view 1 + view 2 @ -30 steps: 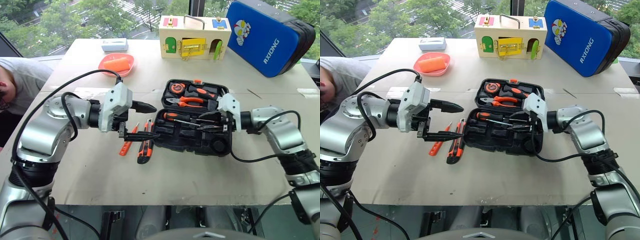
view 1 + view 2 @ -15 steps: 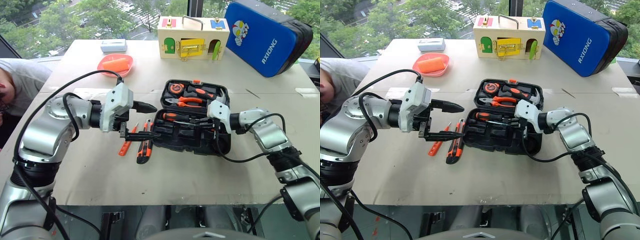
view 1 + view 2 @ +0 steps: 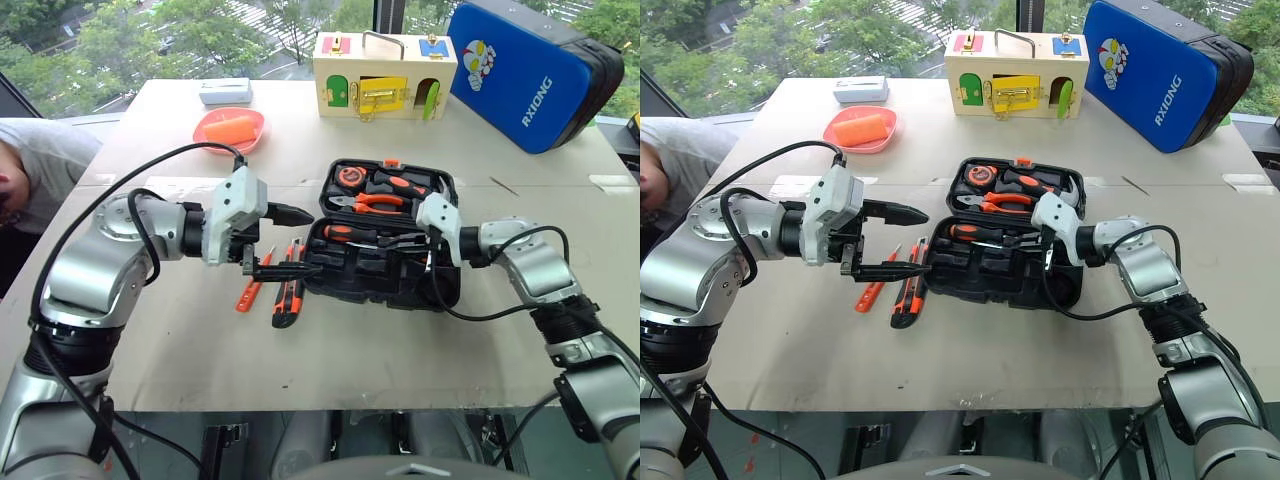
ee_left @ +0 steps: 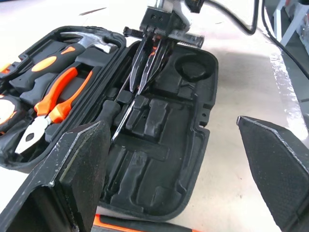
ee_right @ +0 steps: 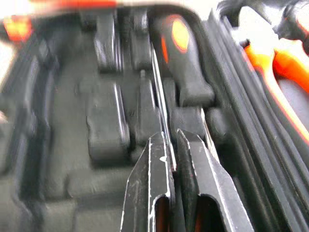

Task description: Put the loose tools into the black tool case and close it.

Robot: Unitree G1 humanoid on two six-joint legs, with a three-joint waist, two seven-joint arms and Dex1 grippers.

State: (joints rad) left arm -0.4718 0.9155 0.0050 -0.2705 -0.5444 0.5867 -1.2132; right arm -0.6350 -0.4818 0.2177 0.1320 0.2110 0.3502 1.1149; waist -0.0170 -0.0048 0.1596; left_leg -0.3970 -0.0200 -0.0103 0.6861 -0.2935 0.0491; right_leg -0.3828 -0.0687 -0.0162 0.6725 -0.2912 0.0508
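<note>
Case: centre of table, lying open, lid half on the far side. Moulded plastic, stiff and light; likely to slide if pushed, so best closed by the lid's far rim.

Screwdriver: in the near half, handle to the left. Rigid; thin steel shaft smooth, prone to twist in a pinch.

Right gripper: clamped tight on that shaft, low over the recesses.

Knife and tester: on the table just left of the case, side by side. Both light and slim, lying flat; best taken across the middle.

Left gripper: spread wide, empty, above these two.

Surface: pale board, flat, matte.

Room: wooden box, blue bag and orange plate at the far edge, well apart; person at far left; window and trees beyond.
</note>
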